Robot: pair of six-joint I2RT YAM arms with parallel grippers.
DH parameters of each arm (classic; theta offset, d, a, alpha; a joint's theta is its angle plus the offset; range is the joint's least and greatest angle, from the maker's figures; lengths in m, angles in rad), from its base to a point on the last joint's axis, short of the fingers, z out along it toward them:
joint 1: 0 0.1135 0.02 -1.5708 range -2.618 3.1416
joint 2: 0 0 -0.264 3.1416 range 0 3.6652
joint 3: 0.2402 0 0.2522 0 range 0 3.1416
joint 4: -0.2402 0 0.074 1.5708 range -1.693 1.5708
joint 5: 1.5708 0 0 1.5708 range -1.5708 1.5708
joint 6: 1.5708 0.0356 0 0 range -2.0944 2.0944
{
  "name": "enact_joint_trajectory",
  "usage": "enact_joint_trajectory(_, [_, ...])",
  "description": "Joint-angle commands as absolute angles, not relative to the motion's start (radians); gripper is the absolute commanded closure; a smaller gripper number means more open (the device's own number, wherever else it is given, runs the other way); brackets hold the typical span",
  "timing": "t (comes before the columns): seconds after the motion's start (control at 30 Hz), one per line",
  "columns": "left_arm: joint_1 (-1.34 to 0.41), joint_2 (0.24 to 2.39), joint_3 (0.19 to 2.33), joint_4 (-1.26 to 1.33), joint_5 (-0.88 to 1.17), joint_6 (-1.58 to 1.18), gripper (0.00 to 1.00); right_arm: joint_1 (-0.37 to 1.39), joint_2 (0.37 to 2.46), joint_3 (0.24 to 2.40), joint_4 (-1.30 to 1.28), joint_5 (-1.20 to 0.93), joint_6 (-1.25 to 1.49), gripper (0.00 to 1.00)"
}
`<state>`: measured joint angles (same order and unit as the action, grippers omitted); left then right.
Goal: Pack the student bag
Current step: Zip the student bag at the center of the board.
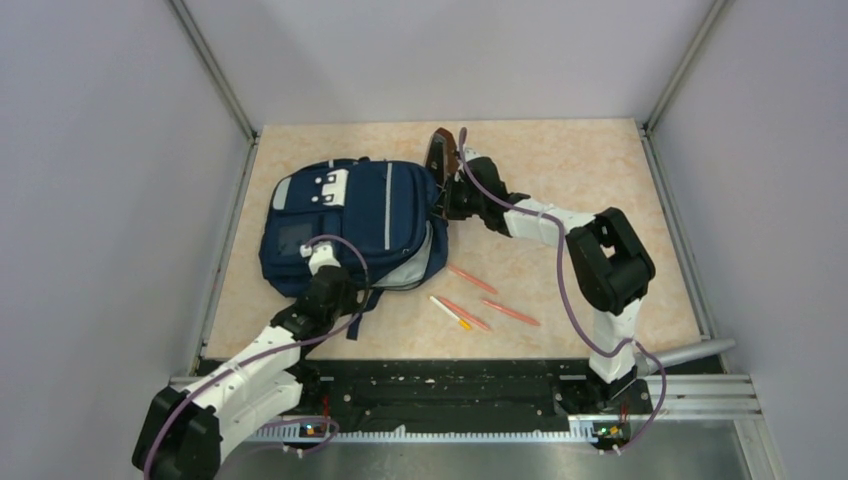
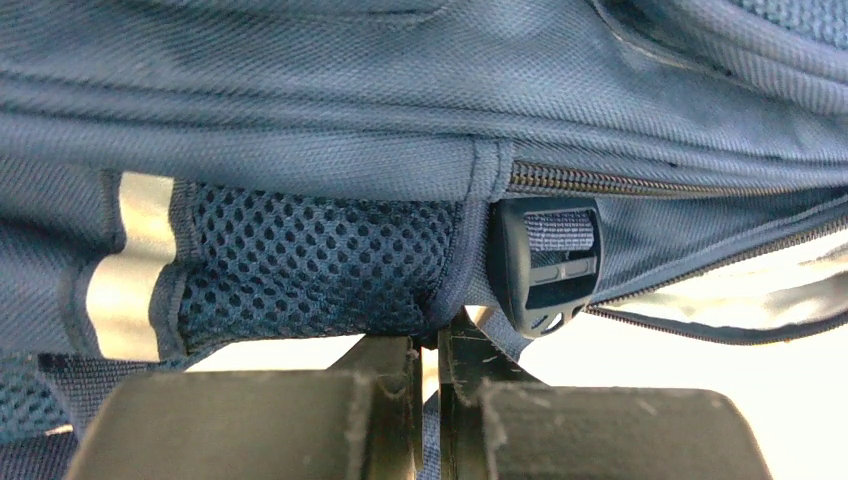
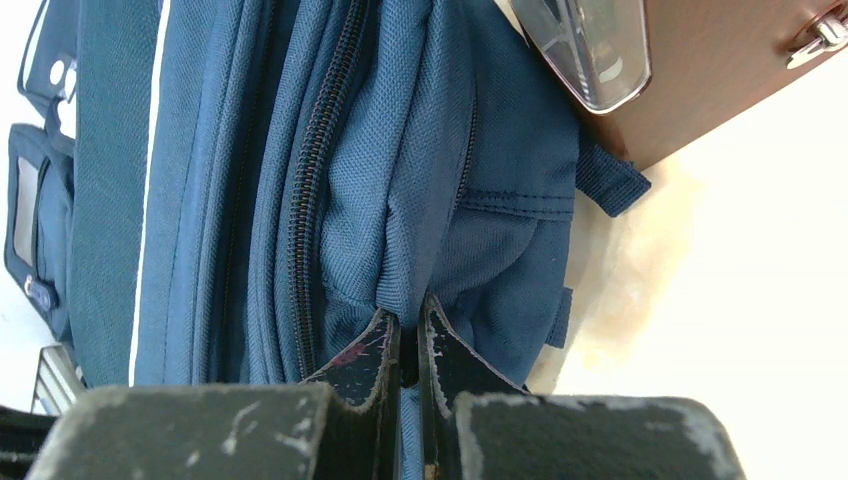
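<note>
The student bag (image 1: 350,215), navy with thin pale stripes, lies flat at the back left of the table. My left gripper (image 1: 323,262) is at its near edge. In the left wrist view it (image 2: 430,340) is shut on a seam of the bag (image 2: 300,120), between a mesh pocket (image 2: 310,265) and a black buckle (image 2: 545,265). My right gripper (image 1: 447,203) is at the bag's right side. The right wrist view shows it (image 3: 410,325) shut on a fold of the bag's (image 3: 400,180) fabric beside a closed zipper (image 3: 315,180).
A brown case (image 1: 438,152) with a clear part stands against the bag's far right corner, seen also as the brown case (image 3: 710,70) in the right wrist view. Three orange pens (image 1: 472,279) (image 1: 510,312) (image 1: 466,313) and a white pen (image 1: 448,311) lie right of the bag. Walls enclose the table.
</note>
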<state>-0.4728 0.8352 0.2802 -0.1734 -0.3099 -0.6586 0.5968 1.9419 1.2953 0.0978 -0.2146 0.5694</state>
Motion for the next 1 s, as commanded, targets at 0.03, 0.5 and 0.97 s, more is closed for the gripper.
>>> enact_joint_trajectory(0.03, [-0.531,0.827,0.353,-0.021,-0.108,-0.614,1.00,0.617,1.893,1.287,0.191,-0.242,0.594,1.00])
enact_joint_trajectory(0.5, [-0.546,0.917,0.494,-0.109,0.073,-0.754,1.00,0.687,1.830,1.188,0.287,-0.070,0.636,1.00])
enact_joint_trajectory(0.97, [-0.546,0.900,0.567,-0.258,0.104,-0.829,0.84,0.710,1.619,1.063,0.164,0.083,0.465,0.33])
